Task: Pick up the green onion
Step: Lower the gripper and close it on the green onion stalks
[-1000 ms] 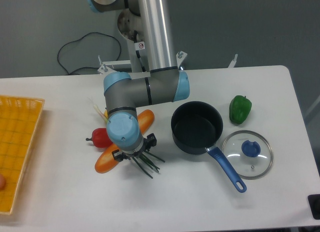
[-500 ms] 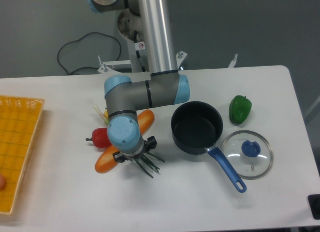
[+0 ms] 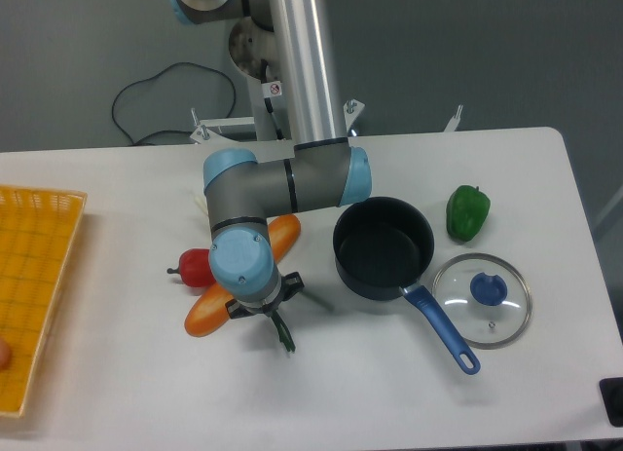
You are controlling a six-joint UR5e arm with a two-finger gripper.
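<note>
The green onion [image 3: 282, 332] shows only as a short bundle of dark green stalks sticking out below the wrist toward the table's front and one separate stalk to the right; the rest, with its pale end, is hidden under the arm. My gripper [image 3: 261, 307] points straight down over it, beside the orange carrot [image 3: 206, 310]. The wrist covers the fingers from above. Most of the stalks are pinched together into one tight bunch at the gripper, so it looks shut on the green onion.
A red pepper [image 3: 197, 267] lies left of the carrot. A dark pot [image 3: 383, 248] with a blue handle stands to the right, a glass lid [image 3: 482, 300] beside it and a green bell pepper [image 3: 467, 212] behind. A yellow basket [image 3: 34, 276] sits at the left edge.
Most of the loose, fanned stalks have drawn together into one narrow bunch under the gripper. The yellowish end left of the arm has gone out of sight. The wrist has turned slightly.
</note>
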